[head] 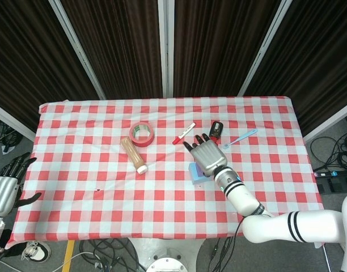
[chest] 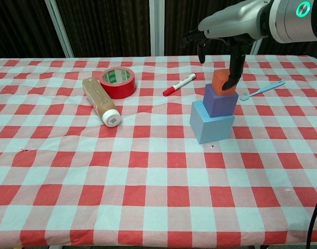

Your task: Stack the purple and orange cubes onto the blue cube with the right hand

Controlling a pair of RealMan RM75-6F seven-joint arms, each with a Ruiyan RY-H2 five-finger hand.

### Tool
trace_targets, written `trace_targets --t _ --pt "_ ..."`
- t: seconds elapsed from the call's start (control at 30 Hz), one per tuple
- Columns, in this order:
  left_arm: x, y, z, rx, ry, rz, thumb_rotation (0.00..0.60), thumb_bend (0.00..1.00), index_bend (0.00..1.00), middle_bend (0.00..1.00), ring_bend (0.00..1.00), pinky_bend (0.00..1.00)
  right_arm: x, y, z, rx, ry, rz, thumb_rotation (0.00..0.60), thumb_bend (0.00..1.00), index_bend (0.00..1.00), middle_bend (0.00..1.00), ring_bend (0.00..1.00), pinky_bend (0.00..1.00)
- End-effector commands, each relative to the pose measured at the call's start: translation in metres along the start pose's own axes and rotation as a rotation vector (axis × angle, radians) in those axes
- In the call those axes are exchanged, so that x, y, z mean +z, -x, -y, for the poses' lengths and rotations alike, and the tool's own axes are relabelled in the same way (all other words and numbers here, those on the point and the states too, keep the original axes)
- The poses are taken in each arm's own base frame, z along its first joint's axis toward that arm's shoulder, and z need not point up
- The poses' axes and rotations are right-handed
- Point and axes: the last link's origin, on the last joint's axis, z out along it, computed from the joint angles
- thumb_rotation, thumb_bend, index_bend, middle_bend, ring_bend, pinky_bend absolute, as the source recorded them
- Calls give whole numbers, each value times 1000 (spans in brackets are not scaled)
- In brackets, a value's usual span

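The right hand (chest: 223,39) hovers over the stack with its fingers spread and pointing down, one fingertip just at the orange cube (chest: 222,80), which sits on the purple cube (chest: 219,100), itself on the blue cube (chest: 211,122) on the checked desk (chest: 148,171). From the head view this hand (head: 205,154) hides only part of the blue cube (head: 195,173). Only that view shows the left hand (head: 4,190), fingers apart, empty, off the desk's left edge.
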Motion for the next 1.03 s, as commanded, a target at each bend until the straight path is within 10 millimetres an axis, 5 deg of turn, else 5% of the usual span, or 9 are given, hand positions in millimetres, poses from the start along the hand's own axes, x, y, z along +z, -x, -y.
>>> trace_targets --t 0.03,0.17,0.27,0.57,0.8,1.03 --pt "1 -1 -1 2 3 -2 600 172 204 184 132 241 -17 -17 -5 -2 7 -67 600 49 0 241 33 82" --pt "3 -2 -3 5 10 -4 600 173 204 184 132 242 -50 -30 -36 -179 150 -251 600 51 0 238 33 81" --pt "4 -1 -6 9 22 -2 600 173 204 184 132 242 -81 -17 -62 -303 322 -388 600 56 0 207 28 80" --pt "14 5 -22 24 67 18 600 173 204 184 132 241 -161 102 -96 -87 564 -447 600 73 0 186 23 80" --pt "22 5 -31 29 67 18 600 172 204 184 132 241 -175 153 -98 -48 578 -422 600 82 0 185 23 80" --pt "23 12 -35 34 64 24 600 173 204 184 132 241 -172 165 -98 -24 529 -436 600 83 0 182 20 80"
